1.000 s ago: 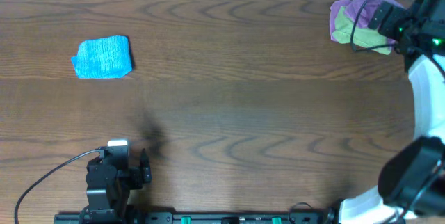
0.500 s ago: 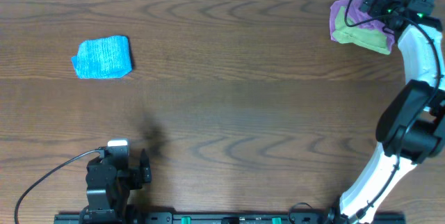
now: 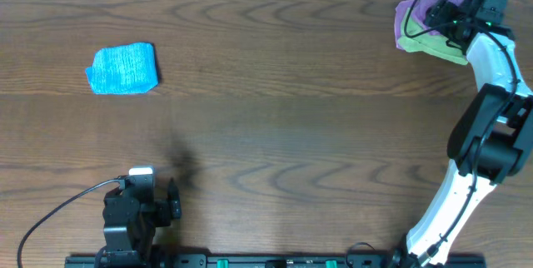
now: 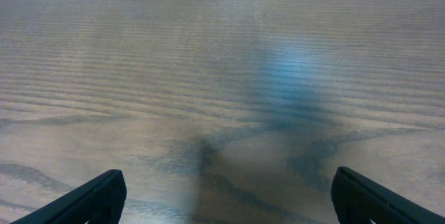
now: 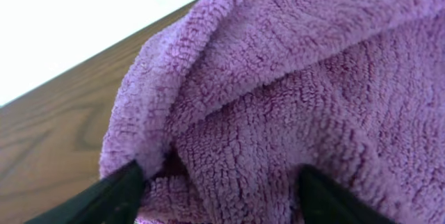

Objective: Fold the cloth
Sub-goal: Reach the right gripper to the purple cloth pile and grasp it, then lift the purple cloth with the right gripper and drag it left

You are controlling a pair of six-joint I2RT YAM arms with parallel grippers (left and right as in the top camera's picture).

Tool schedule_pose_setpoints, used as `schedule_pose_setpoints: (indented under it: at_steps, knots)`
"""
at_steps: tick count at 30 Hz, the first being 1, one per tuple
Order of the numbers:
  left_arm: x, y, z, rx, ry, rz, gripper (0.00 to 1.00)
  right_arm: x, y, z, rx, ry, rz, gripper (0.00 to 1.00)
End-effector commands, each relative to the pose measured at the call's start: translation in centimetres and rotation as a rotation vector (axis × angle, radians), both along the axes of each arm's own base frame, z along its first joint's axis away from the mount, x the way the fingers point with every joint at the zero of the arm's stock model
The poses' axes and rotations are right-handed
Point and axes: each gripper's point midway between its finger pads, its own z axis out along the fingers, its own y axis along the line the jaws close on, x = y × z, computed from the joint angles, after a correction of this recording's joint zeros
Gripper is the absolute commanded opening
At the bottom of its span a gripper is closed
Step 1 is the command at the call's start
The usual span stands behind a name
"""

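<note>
Between the fingers (image 5: 115, 193) of the right gripper (image 3: 447, 18): the purple cloth (image 5: 278, 78), bunched into thick soft folds and filling the whole gap. Draws those fingers together, one on each side of the heap, touching the terry pile but not yet closed on it. Reaches to the far right corner of the table (image 3: 291, 118), arm bent back over the right edge, tips pointing leftward onto the cloth. Directly under the purple cloth, and just below the right gripper in the overhead view, a yellow-green cloth (image 3: 420, 43), its edge showing past the purple one. Well away from the right gripper, across the table's full width, a blue cloth (image 3: 123, 68), folded into a compact flat rectangle. Beneath that blue cloth in the overhead view, well apart from it at the near edge, the left gripper (image 4: 222, 196). Keeps low over bare wood, fingers set wide apart with nothing between them. Far ahead of the left gripper's tips, only a sliver of the blue cloth at the wrist view's top edge.
</note>
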Motion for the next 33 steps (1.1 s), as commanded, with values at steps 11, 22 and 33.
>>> schedule_pose_setpoints:
  at_steps: [11,22,33]
  knots:
    - [-0.8,0.2,-2.2,0.024,0.071,-0.002,0.95,-0.2,0.5,1.4,0.001,0.001,0.017,0.01]
    - [-0.8,0.2,-2.2,0.024,0.071,-0.001,0.96,-2.7,2.5,10.2,-0.074,-0.054,0.088,0.01]
    - [-0.8,0.2,-2.2,0.024,0.071,-0.002,0.95,-8.7,10.1,14.8,-0.102,0.058,0.269,0.01]
